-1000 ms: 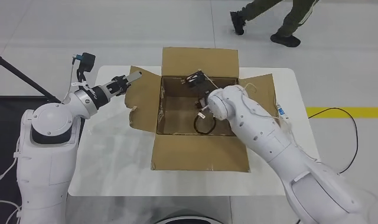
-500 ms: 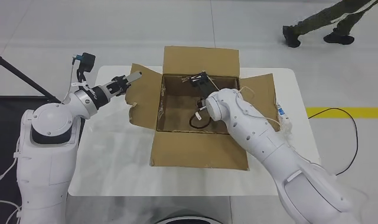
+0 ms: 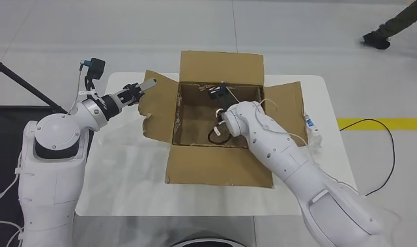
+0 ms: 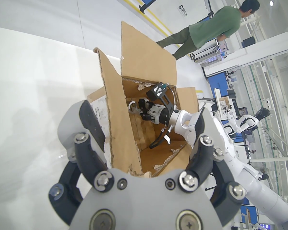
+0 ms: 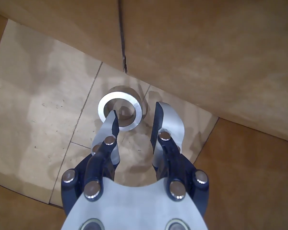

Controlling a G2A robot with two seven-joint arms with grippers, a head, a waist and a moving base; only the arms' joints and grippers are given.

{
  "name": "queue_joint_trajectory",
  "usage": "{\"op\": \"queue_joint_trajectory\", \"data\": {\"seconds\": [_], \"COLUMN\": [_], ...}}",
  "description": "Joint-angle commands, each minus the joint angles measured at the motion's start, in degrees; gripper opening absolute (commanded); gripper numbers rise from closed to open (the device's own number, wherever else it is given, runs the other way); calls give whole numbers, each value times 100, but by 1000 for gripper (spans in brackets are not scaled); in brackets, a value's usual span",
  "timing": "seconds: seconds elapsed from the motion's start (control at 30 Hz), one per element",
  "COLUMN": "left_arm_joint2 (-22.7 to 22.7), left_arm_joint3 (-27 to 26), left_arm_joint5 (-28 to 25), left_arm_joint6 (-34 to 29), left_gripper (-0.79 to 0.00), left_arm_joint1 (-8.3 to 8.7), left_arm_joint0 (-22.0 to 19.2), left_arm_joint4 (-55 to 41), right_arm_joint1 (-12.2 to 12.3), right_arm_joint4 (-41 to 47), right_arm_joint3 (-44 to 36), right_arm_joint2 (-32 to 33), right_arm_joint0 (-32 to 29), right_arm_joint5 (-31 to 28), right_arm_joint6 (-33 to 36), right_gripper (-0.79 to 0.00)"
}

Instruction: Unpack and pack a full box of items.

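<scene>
Silver metal ring [image 5: 120, 95]: short, thick-walled and round, lying flat on the floor [image 5: 45, 80] of the open brown cardboard box [image 3: 221, 68], close to the foot of a side wall and near the middle of that wall
Ring's look: flat brushed top face, smooth outer wall, and an open bore with the floor visible through it; it looks hard and slick and probably heavy for its bulk, so a light pinch may let it slip
Right gripper [image 5: 136, 111]: down inside the box just above the ring, fingers apart; one tip sits over the bore and the other outside the ring's wall, so they straddle one side of it without clamping
Step in hand: judged to be the grasp of the ring for lifting it out, the unpacking half of the task
Doing it well: lower until both pads are well down the wall, keep the inner tip clear of the top face, close squarely across the wall, then lift straight up and away from the cardboard side before any sideways travel
Box: four flaps spread, standing mid-table
Left gripper [image 4: 144, 116]: at the box's left flap [image 4: 120, 125], fingers wide apart with the flap's torn edge between them, not pinching it; it seems placed to hold the flap back
White table [image 3: 124, 175]: bears the box
</scene>
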Motion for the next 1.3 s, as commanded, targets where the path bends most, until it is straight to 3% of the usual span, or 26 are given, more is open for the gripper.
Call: {"op": "queue_joint_trajectory", "data": {"seconds": [0.0, 0.27, 0.4, 0.67, 0.7, 0.73, 0.77, 1.07, 1.27], "left_arm_joint2": [0, 0, 0, 0, 0, 0, 0, 0, 0], "left_arm_joint3": [0, 0, 0, 0, 0, 0, 0, 0, 0], "left_arm_joint5": [0, 0, 0, 0, 0, 0, 0, 0, 0], "left_arm_joint6": [0, 0, 0, 0, 0, 0, 0, 0, 0], "left_gripper": [0, 0, 0, 0, 0, 0, 0, 0, 0], "left_arm_joint1": [0, 0, 0, 0, 0, 0, 0, 0, 0], "left_arm_joint0": [0, 0, 0, 0, 0, 0, 0, 0, 0], "left_arm_joint4": [0, 0, 0, 0, 0, 0, 0, 0, 0], "right_arm_joint1": [-16, -6, 40, 76, 76, 75, 74, 153, 390], "right_arm_joint4": [-48, -8, -63, -94, -90, -99, -100, 167, 529], "right_arm_joint3": [14, -155, -257, -300, -293, -289, -287, -653, -1805], "right_arm_joint2": [-5, 220, 352, 539, 560, 577, 592, 1026, 1698], "right_arm_joint0": [-4, -101, -192, -308, -312, -315, -321, -408, -822], "right_arm_joint5": [-97, -434, -578, -756, -788, -806, -829, -1231, -1839], "right_arm_joint6": [32, 33, 176, 404, 422, 425, 441, 376, 471], "right_gripper": [-449, -480, -579, -591, -622, -730, -785, -785, -785]}}
